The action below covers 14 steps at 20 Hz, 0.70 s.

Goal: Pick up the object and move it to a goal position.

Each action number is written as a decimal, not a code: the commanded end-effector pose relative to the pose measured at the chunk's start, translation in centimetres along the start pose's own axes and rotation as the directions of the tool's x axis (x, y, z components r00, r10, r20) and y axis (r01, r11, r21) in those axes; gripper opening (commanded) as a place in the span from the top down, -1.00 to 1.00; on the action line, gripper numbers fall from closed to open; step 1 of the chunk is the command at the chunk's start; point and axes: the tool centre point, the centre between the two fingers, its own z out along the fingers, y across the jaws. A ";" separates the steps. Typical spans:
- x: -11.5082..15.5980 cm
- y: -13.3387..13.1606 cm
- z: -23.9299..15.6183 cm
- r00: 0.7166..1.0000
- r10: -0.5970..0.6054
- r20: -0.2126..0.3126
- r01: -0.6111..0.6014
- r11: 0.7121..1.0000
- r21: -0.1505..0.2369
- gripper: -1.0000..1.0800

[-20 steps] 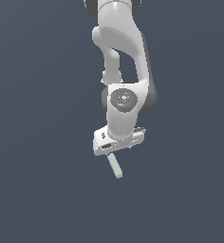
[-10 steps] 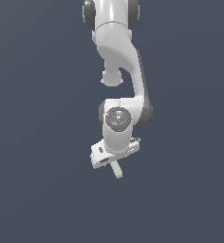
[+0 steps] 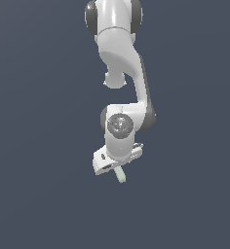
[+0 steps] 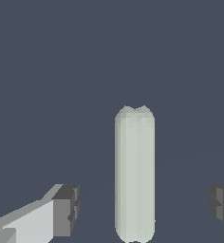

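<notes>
The object (image 3: 120, 175) is a small pale mint-white bar with rounded ends. In the exterior view only its lower end shows below the white hand. My gripper (image 3: 117, 168) is right over it. The wrist view shows the object (image 4: 134, 175) lying lengthwise between my two dark fingertips. My gripper (image 4: 143, 207) is open, and one fingertip (image 4: 65, 209) stands well clear of the bar on one side. The other fingertip (image 4: 221, 205) is further off on the opposite side. Neither pad touches the bar.
A plain dark grey-blue ground (image 3: 48, 194) fills both views. The white arm (image 3: 119, 58) comes down from the exterior view's top edge to the hand. No other object shows.
The hand has come down over the bar and now covers more of it than a second ago. The bar has stayed almost where it was.
</notes>
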 end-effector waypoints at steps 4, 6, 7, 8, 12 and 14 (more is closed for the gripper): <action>-0.1 0.0 2.3 1.000 -0.001 0.001 0.001 1.000 0.000 -0.92; -0.1 0.0 3.4 1.000 -0.002 0.001 0.002 1.000 0.000 -0.92; -0.1 -0.1 3.9 1.000 -0.003 0.000 0.003 1.000 0.000 -0.92; -0.1 0.0 4.3 1.000 -0.003 0.000 0.003 1.000 0.000 -0.92; 0.0 0.0 4.8 1.000 -0.003 0.000 0.003 1.000 0.000 -0.92; 0.1 0.0 4.8 1.000 -0.003 0.000 0.003 1.000 0.000 -0.92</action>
